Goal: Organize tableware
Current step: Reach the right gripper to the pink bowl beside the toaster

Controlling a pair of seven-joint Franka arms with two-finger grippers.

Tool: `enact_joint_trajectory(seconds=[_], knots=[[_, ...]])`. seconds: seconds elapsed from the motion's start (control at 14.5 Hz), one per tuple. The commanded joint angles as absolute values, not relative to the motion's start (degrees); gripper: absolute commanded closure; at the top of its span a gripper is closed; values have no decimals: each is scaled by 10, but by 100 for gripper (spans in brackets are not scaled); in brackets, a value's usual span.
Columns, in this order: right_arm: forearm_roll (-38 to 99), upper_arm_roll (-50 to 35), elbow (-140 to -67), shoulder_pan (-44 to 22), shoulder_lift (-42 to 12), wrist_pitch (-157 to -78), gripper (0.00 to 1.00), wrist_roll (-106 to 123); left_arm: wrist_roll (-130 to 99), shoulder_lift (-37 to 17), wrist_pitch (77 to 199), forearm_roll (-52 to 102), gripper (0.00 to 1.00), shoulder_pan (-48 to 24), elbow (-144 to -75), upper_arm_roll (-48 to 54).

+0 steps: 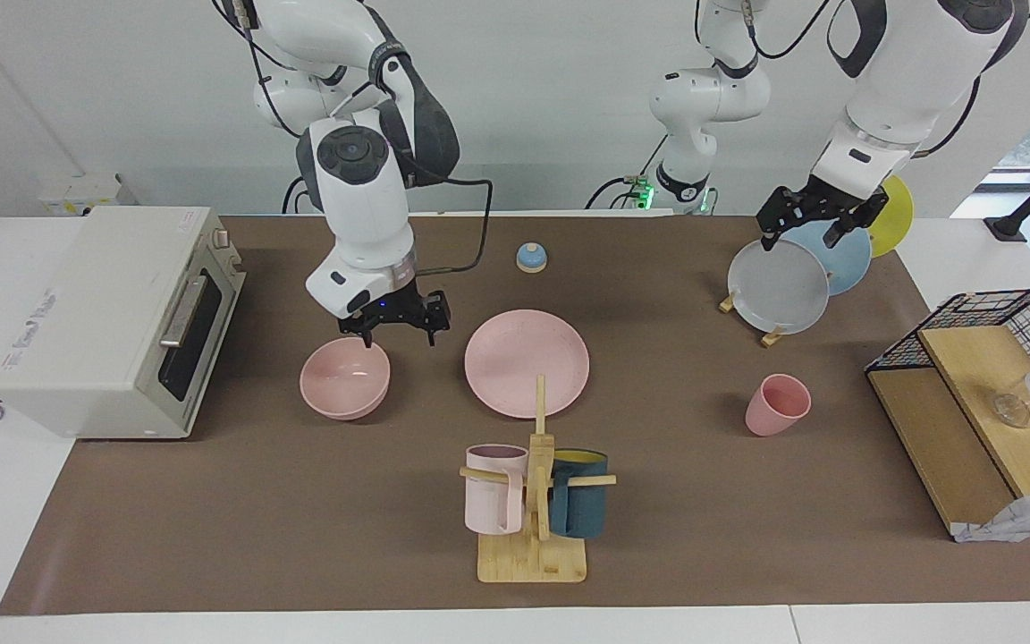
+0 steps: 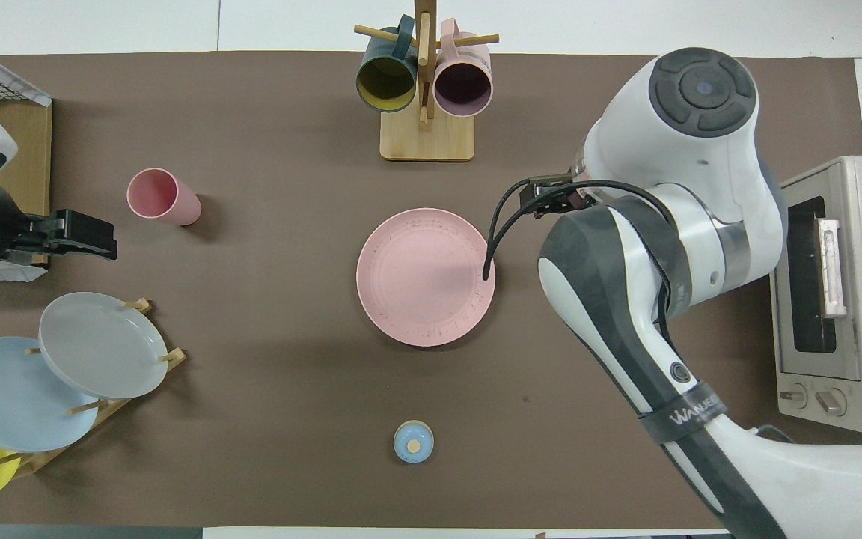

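Observation:
The salmon-pink plate lies flat mid-table and also shows in the overhead view. The pink bowl stands beside it toward the right arm's end. My right arm hides the bowl in the overhead view. My right gripper is open and empty, well above the bowl's rim on the side nearer the robots. The pink cup stands upright toward the left arm's end and also shows in the overhead view. My left gripper is open and empty, raised beside the plate rack.
A toaster oven stands at the right arm's end. A wooden mug rack with two handled mugs stands farther from the robots than the plate. A plate rack, a small bell and a wire-and-wood shelf are also there.

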State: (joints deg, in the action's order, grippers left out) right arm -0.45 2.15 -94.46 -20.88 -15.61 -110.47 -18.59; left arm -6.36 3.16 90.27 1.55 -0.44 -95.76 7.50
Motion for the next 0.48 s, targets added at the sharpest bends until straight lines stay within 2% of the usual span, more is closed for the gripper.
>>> enact_joint_trajectory(seconds=[0.0, 0.41], knots=[[-6, 19, -1019, -203, -134, -1160, 0, -182, -61, 26, 896, 25, 0, -2, -947, 77], [-6, 20, -1071, -197, -132, -1193, 0, -171, -60, 26, 902, 31, 0, 0, -947, 76]])
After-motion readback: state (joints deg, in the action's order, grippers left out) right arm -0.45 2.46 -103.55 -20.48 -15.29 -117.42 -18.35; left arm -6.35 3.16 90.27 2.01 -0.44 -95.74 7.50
